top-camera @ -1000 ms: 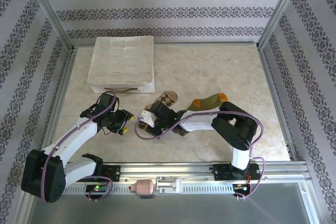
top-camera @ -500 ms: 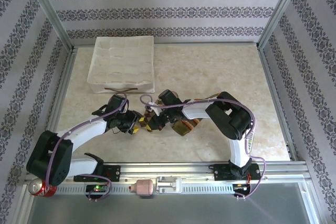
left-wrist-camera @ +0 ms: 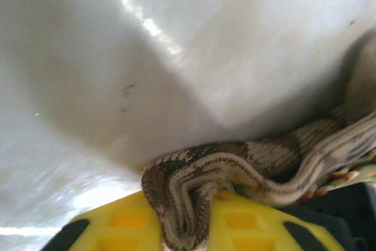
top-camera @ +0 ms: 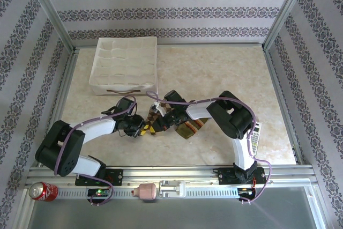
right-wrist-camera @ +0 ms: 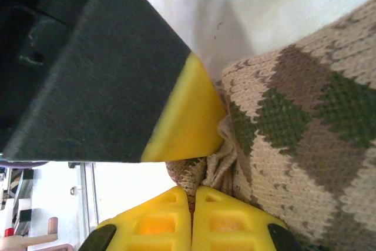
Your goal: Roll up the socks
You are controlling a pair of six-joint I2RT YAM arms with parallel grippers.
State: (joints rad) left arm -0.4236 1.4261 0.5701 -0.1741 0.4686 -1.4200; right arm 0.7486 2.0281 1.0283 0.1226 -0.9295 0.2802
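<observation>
From above, both our arms reach low to mid-table. The left gripper [top-camera: 140, 128] and right gripper [top-camera: 161, 122] share the brown-and-beige argyle knit sock [top-camera: 154, 117], beside the olive-green fabric sock with orange stripes [top-camera: 190, 128]. At the left wrist, yellow pads [left-wrist-camera: 247, 224] clamp its cuff. At the right wrist, pads nip a fold. We should roll under even tension.

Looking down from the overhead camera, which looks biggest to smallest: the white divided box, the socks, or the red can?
1. White divided box: clearly the largest.
2. Socks: laid out side by side, far smaller than the box.
3. Red can: smallest, though it may sit nearer the camera and look bigger than it is.
</observation>
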